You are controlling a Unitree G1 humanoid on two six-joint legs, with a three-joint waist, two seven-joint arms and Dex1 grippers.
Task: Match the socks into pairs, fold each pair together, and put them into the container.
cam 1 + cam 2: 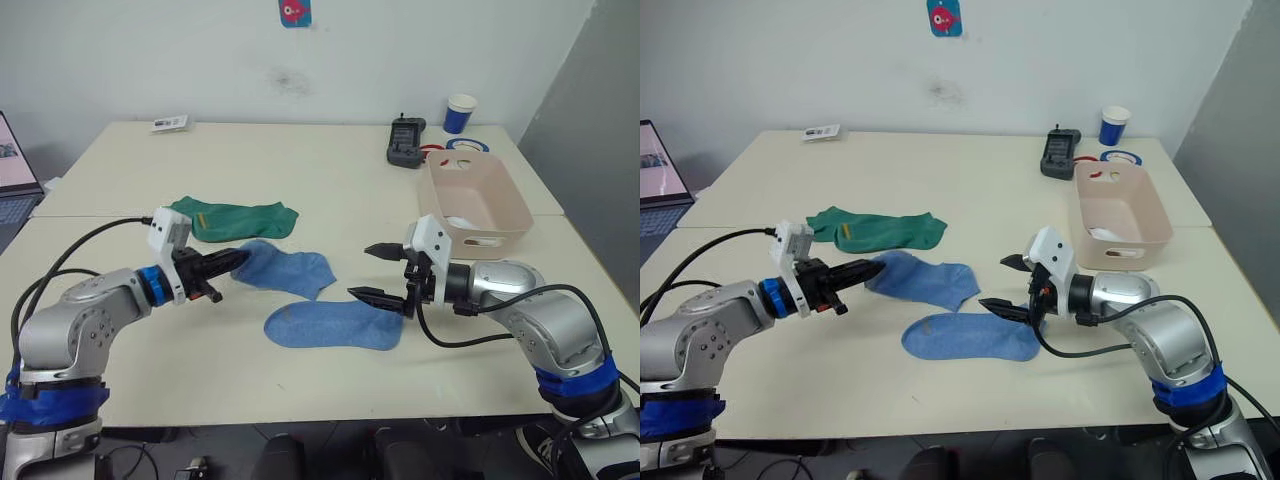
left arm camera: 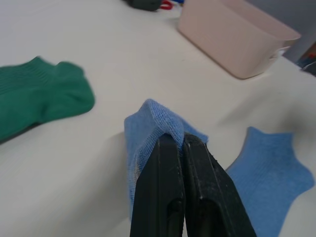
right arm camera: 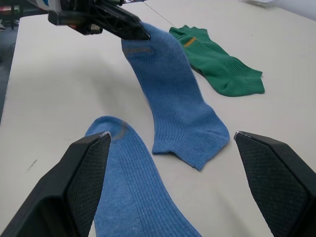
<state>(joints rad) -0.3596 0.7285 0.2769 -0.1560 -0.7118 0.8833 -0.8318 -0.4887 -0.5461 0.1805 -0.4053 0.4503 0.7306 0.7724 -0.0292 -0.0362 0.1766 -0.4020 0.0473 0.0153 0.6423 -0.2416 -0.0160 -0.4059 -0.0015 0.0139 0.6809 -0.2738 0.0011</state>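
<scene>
Nearest us a light blue sock (image 1: 333,325) lay flat; our right gripper (image 1: 384,272) hovered wide open and empty at its end, while our left gripper (image 1: 232,262) pinched the other blue sock (image 1: 289,270); the container (image 1: 473,203) stood beyond

Two head cameras look forward and down over the table (image 1: 330,170) from slightly offset positions; each wrist camera looks closely along its own fingers; all share the blue socks (image 1: 334,324).
</scene>
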